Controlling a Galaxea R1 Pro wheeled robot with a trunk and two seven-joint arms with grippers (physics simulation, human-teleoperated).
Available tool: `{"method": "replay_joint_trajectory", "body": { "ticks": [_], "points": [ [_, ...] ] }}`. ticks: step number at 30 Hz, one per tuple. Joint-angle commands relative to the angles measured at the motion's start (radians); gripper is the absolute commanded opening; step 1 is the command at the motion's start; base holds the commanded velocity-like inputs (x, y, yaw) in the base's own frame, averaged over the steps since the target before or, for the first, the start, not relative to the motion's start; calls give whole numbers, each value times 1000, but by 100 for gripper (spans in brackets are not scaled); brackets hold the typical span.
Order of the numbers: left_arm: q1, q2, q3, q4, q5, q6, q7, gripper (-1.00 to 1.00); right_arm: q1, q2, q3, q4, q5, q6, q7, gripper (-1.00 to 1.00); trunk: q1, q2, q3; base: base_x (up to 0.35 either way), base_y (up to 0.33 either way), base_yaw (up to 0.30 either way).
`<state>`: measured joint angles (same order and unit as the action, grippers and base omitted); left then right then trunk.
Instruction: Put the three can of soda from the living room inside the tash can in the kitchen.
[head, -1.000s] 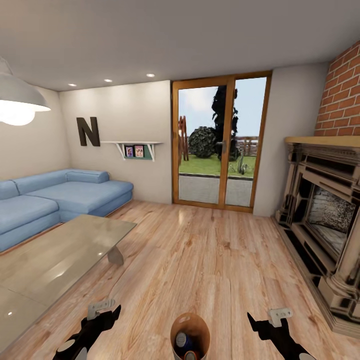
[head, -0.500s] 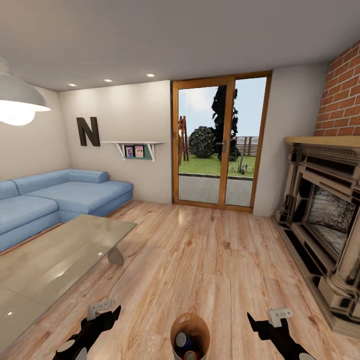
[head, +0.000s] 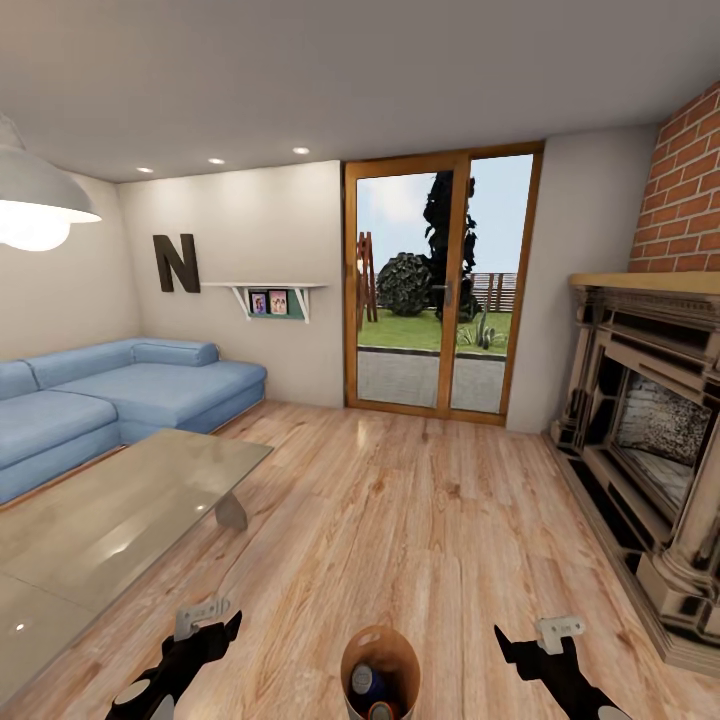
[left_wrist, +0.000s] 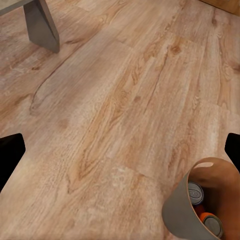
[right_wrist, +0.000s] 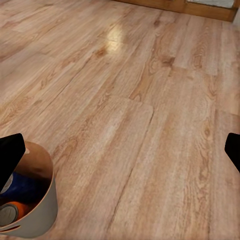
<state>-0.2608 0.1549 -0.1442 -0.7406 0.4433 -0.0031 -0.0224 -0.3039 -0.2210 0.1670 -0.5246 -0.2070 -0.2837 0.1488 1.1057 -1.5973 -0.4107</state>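
The trash can (head: 398, 652) stands on the wood floor of the living room, low in the head view between my two arms. Its copper inside holds a blue soda can (head: 366, 682) and an orange soda can (head: 381, 711); a third can is not distinct here. My left gripper (head: 210, 622) hangs open to its left and my right gripper (head: 540, 635) open to its right, both empty. In the left wrist view the trash can (left_wrist: 181, 216) shows a grey can top (left_wrist: 196, 190) and an orange can (left_wrist: 212, 223). The right wrist view shows the trash can (right_wrist: 42, 212) with the blue can (right_wrist: 25, 187).
A glass coffee table (head: 110, 520) stands front left, with the blue corner sofa (head: 120, 390) behind it. A brick fireplace (head: 650, 420) lines the right wall. A glazed garden door (head: 437, 290) is straight ahead, and a dark letter N (head: 175, 263) hangs on the wall. Open wood floor (head: 400, 500) lies ahead.
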Motion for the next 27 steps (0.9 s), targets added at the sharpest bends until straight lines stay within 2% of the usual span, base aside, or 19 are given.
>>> {"method": "replay_joint_trajectory", "body": {
  "ticks": [1, 8, 14, 21, 27],
  "points": [
    [0, 0, 0, 0, 0, 0, 0, 100, 0, 0, 0, 0, 0, 0, 0, 100, 0, 0, 0, 0, 0, 0],
    [0, 0, 0, 36, 0, 0, 1, 100, 0, 1, 1, 17, 0, -1, 0, 100, 0, 0, 0, 0, 0, 0],
    [0, 0, 0, 173, 0, -25, 2, 100, 0, 3, 0, 101, 0, -3, 0, 100, 0, 0, 0, 0, 0, 0],
    [0, 0, 1, 410, 0, -155, 1, 100, 0, 2, -4, 184, -1, -8, 0, 100, 0, 0, 0, 0, 0, 0],
    [2, 1, 1, 518, 0, -275, -2, 100, 0, 2, -6, 283, -3, -13, -1, 100, 0, 0, 0, 0, 0, 0]
  ]
}}
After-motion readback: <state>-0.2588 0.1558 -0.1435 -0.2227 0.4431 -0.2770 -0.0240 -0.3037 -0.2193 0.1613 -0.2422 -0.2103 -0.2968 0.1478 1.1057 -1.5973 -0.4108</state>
